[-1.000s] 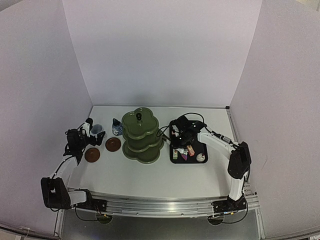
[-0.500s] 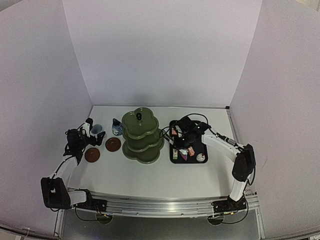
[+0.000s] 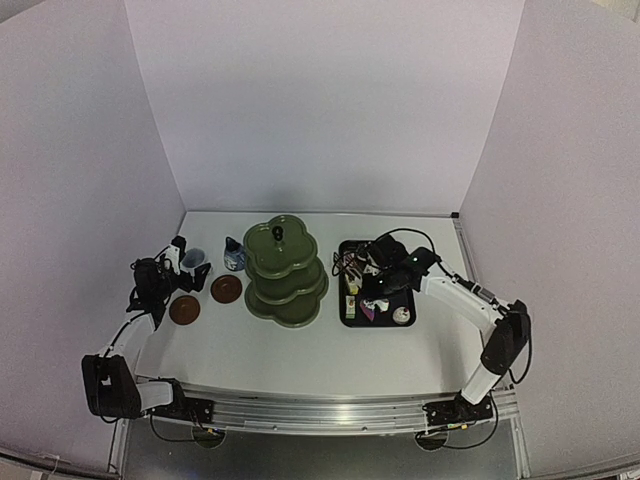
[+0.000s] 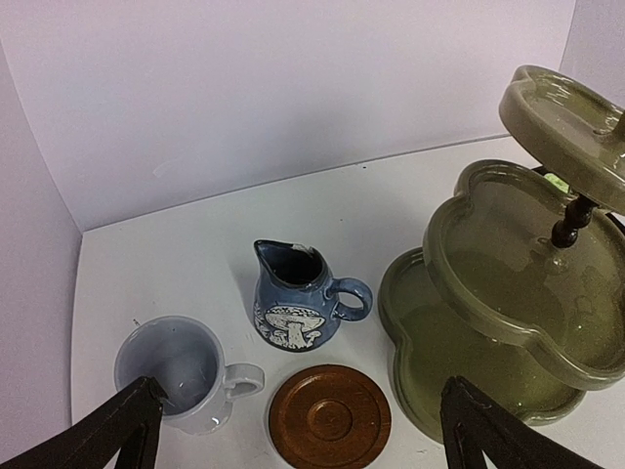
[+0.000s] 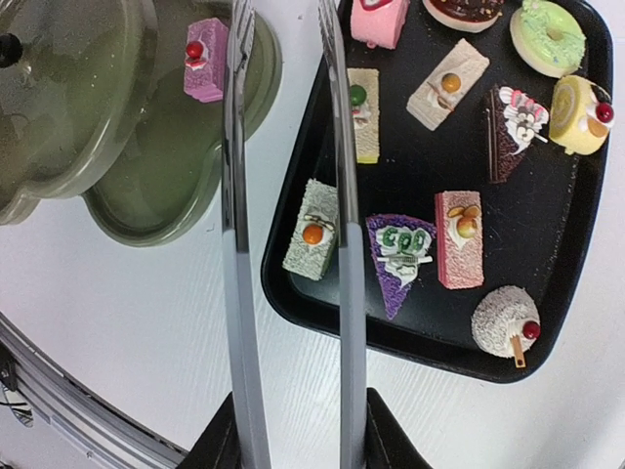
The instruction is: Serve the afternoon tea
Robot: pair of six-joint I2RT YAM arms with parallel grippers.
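Right end effector clamps the metal tongs, blades apart, empty — one pink cake sits on the stand at upper left, the rest on the black tray. A skewed pinch could crush or drop the next. Left end effector gapes wide by the mug.

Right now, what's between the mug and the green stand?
The blue-and-white pot and one brown coaster, both clear in the left wrist view.

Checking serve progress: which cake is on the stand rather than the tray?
The pink slice with a red cherry. It alone sits on the green stand; the rest lie on the black tray.
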